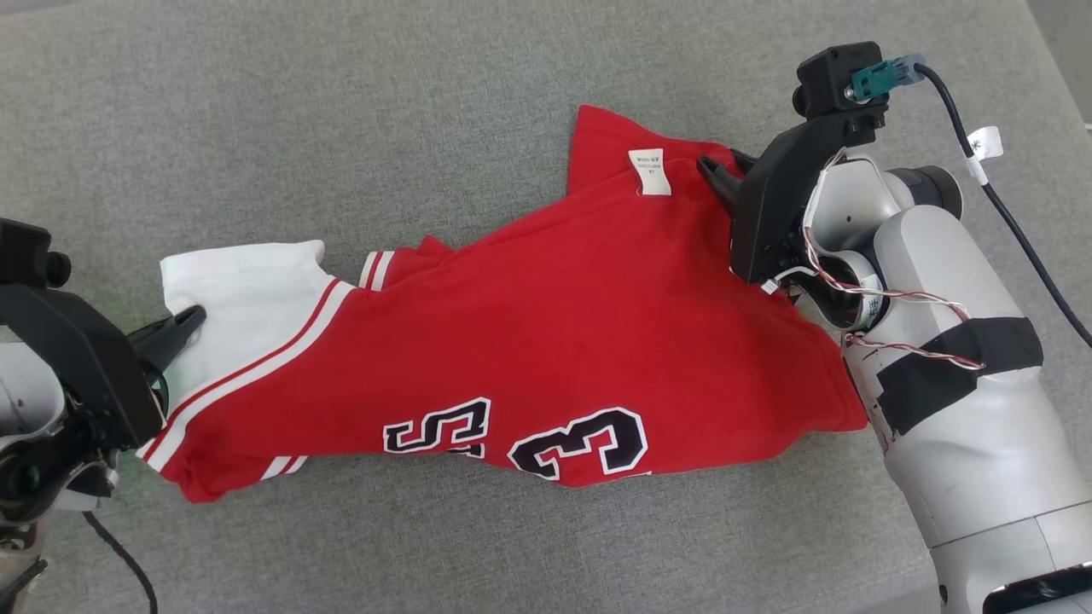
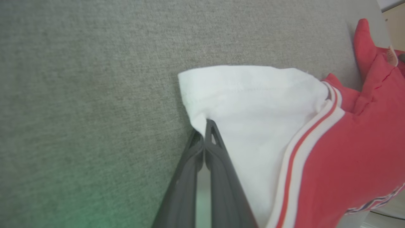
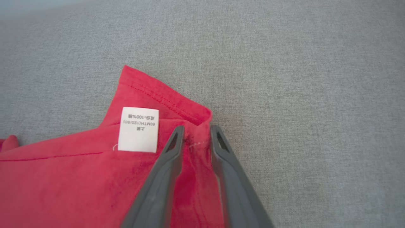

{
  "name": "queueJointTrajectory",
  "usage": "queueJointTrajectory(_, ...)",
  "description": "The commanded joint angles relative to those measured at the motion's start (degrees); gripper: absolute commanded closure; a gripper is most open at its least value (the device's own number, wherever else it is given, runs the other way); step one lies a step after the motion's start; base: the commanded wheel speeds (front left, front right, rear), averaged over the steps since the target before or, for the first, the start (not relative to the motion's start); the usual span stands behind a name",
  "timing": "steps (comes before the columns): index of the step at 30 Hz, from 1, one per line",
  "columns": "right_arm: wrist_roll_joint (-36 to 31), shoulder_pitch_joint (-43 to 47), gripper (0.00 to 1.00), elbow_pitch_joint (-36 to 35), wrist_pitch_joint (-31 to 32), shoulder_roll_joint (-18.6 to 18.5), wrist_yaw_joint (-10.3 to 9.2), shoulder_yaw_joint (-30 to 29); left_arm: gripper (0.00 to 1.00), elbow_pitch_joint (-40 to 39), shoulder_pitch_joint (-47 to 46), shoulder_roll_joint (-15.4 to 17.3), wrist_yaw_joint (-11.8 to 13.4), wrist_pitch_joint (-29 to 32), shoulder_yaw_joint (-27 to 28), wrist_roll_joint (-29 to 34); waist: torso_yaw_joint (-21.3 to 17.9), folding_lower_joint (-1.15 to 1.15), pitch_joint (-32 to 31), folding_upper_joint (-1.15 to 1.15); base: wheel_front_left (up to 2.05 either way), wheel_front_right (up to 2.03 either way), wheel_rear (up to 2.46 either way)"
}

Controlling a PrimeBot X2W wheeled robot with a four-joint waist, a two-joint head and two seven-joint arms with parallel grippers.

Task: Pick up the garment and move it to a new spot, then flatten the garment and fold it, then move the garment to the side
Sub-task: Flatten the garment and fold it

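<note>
Grey cloth surface (image 1: pixel 256 102) carries the red garment (image 1: pixel 554 341); left gripper (image 2: pixel 205 126) pinches its white sleeve (image 2: pixel 253 101), right gripper (image 3: pixel 197 128) straddles the hem (image 3: pixel 190 111), fingers apart

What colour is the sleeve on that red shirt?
White, edged by a red-and-white stripe. The sleeve shows best in the left wrist view.

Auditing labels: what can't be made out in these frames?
- Right wrist view: right gripper straddles the hem; whether it pinches is unclear.
- Head view: tag print too small; numbers cut off by a fold.
- Head view: shirt edge hidden behind right arm.
</note>
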Motion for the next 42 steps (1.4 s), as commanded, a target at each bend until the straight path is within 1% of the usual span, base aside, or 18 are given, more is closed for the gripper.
queueJointTrajectory(1, 0.8, 0.5, 0.60, -0.2, 0.6, -0.3, -0.13, 0.1, 1.00, 1.1, 1.1, -0.2, 0.0, 0.0, -0.4, -0.4, 0.0, -0.01, -0.5, 0.00, 0.00, 0.00, 0.00)
queueJointTrajectory(5, 1.0, 0.9, 0.63, 0.0, 1.5, -0.5, -0.12, 0.2, 1.00, 1.4, 1.4, -0.3, -0.1, -0.2, -0.4, -0.5, 0.1, -0.01, -0.9, 0.00, 0.00, 0.00, 0.00)
queueJointTrajectory(6, 0.9, 0.9, 0.62, 0.1, 1.5, -0.6, -0.13, 0.0, 1.00, 1.5, 1.5, -0.4, -0.2, -0.3, -0.4, -0.5, 0.1, -0.01, -0.9, 0.00, 0.00, 0.00, 0.00)
queueJointTrajectory(8, 0.5, 1.2, 0.53, 0.6, 1.4, -0.5, -0.13, -0.1, 1.00, 1.7, 1.7, -0.5, -0.2, -0.3, -0.6, -0.6, 0.3, -0.01, -1.0, 0.00, 0.00, 0.00, 0.00)
queueJointTrajectory(11, 0.6, 1.2, 0.56, 1.4, 1.5, 0.1, -0.13, 0.0, 1.00, 1.9, 1.6, -0.7, -0.4, -0.3, -0.9, -0.6, 0.6, -0.01, -1.0, 0.00, 0.00, 0.00, 0.00)
queueJointTrajectory(12, 0.7, 1.0, 0.66, 1.6, 1.4, 0.3, -0.13, 0.0, 1.00, 1.9, 1.5, -0.7, -0.5, -0.4, -1.0, -0.6, 0.7, -0.01, -1.0, 0.00, 0.00, 0.00, 0.00)
queueJointTrajectory(13, 0.8, 0.8, 0.72, 1.5, 1.1, 0.5, -0.13, 0.4, 1.00, 2.0, 1.3, -0.7, -0.6, -0.5, -1.0, -0.6, 0.8, -0.01, -1.0, 0.00, 0.00, 0.00, 0.00)
queueJointTrajectory(14, 1.1, 0.6, 0.84, 1.5, 0.8, 0.6, -0.13, 0.6, 1.00, 1.9, 1.2, -0.7, -0.8, -0.7, -0.9, -0.5, 0.9, -0.01, -1.1, 0.00, 0.00, 0.00, 0.00)
queueJointTrajectory(15, 1.4, 0.5, 1.00, 1.6, 0.8, 0.6, -0.13, 0.8, 1.00, 1.9, 1.0, -0.7, -0.9, -1.0, -0.8, -0.4, 1.0, -0.01, -1.2, 0.00, 0.00, 0.00, 0.00)
queueJointTrajectory(19, 2.2, -0.6, 1.00, 0.7, -0.9, 0.2, -0.13, 1.1, 1.00, 0.8, -1.1, -1.2, -2.1, -3.5, -0.1, -0.1, 1.3, -0.01, -2.3, 0.00, 0.00, 0.00, 0.00)
queueJointTrajectory(24, 2.8, -2.9, 1.00, -0.8, -4.6, -0.4, -0.13, -1.2, 1.00, -0.4, -6.1, -2.9, -3.0, -9.7, 2.3, 0.8, 1.5, -0.01, -3.4, 0.00, 0.00, 0.00, 0.00)
queueJointTrajectory(27, 4.0, -5.1, 1.00, -1.5, -6.2, 0.2, -0.13, -3.2, 1.00, -0.6, -11.1, -4.0, -3.2, -13.1, 3.4, 2.0, 1.7, -0.01, -3.6, 0.00, 0.00, 0.00, 0.00)
queueJointTrajectory(30, 4.9, -8.1, 1.00, -1.9, -7.7, 0.5, -0.13, -4.9, 1.00, -0.3, -16.8, -5.4, -2.8, -16.4, 4.1, 3.4, 1.8, -0.01, -3.1, 0.00, 0.00, 0.00, 0.00)
queueJointTrajectory(35, 8.5, -13.7, 1.00, -1.9, -8.4, 2.0, -0.13, -8.3, 1.00, 1.2, -26.8, -7.5, -2.1, -21.3, 4.8, 6.1, 2.0, -0.01, -1.4, 0.00, 0.00, 0.00, 0.00)
queueJointTrajectory(38, 6.3, -17.6, 1.00, -2.1, -10.8, 1.5, -0.13, -9.6, 1.00, 2.4, -33.1, -8.2, -1.7, -24.4, 4.8, 8.4, 2.1, -0.01, 0.8, 0.00, 0.00, 0.00, 0.00)
queueJointTrajectory(42, 3.7, -24.2, 1.00, -2.1, -15.6, 1.9, -0.13, -12.9, 1.00, 4.3, -42.4, -8.6, -1.3, -30.3, 5.2, 12.6, 2.0, -0.01, 4.9, 0.00, 0.00, 0.00, 0.00)
